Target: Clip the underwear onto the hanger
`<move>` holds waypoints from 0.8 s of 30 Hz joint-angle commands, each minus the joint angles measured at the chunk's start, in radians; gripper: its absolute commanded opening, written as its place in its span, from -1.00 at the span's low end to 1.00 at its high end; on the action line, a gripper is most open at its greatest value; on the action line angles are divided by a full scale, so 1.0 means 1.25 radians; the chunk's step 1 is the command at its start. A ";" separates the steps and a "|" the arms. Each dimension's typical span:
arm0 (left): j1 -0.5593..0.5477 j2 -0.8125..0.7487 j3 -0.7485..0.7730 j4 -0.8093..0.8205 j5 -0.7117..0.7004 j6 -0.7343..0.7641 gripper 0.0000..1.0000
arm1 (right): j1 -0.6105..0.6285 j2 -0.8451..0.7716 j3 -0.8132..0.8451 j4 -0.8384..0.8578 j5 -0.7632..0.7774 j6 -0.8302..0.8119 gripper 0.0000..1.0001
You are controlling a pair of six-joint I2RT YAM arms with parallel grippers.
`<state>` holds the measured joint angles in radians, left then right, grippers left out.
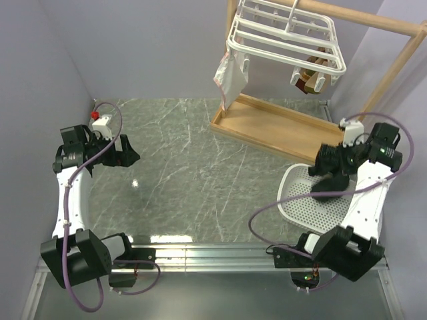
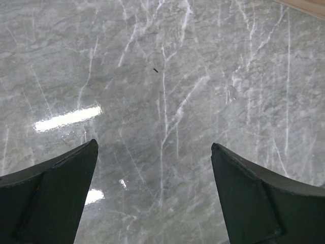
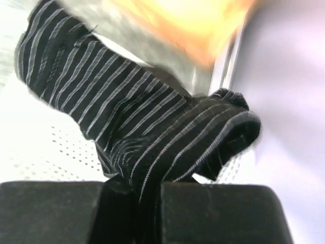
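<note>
The underwear [image 3: 152, 127], black fabric with thin pale stripes, is pinched between the fingers of my right gripper [image 3: 147, 190]. In the top view it is a dark bundle [image 1: 331, 191] just above the white perforated basket [image 1: 297, 203], with the right gripper [image 1: 328, 175] over it. The hanger [image 1: 287, 33], a white rack of bars with small clips, hangs from the wooden frame at the back right, well away from the underwear. My left gripper [image 1: 125, 152] is open and empty over the marble table at the left; its fingers [image 2: 61, 188] show only bare marble between them.
A translucent pouch with red edging [image 1: 230, 75] and a small brown item [image 1: 307, 77] hang from the rack. The wooden frame's tray base [image 1: 267, 127] lies below it. Grey walls close in on the left and right.
</note>
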<state>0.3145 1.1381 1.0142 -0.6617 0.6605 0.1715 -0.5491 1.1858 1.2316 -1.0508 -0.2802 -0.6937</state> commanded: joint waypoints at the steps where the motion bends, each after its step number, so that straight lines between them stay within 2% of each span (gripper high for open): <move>1: 0.001 0.027 0.076 -0.031 0.037 0.010 0.99 | 0.103 -0.031 0.111 -0.123 -0.090 -0.002 -1.00; 4: 0.004 0.060 0.109 -0.063 0.058 -0.005 0.99 | 0.205 -0.034 0.159 -0.113 -0.080 0.053 -1.00; 12: 0.023 0.107 0.192 -0.098 0.164 -0.050 0.99 | 0.590 0.024 0.198 -0.020 -0.057 0.177 -1.00; 19: 0.042 0.145 0.217 -0.104 0.205 -0.077 0.99 | 0.882 0.190 0.227 0.065 0.069 0.184 -1.00; 22: 0.053 0.166 0.222 -0.099 0.218 -0.088 0.99 | 0.985 0.288 0.280 0.090 0.125 0.175 -1.00; 24: 0.058 0.176 0.224 -0.092 0.224 -0.099 0.99 | 1.018 0.364 0.323 0.103 0.158 0.167 -1.00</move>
<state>0.3729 1.3415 1.2549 -0.7895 0.8852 0.0788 0.6579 1.5673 1.5379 -1.0019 -0.1791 -0.4839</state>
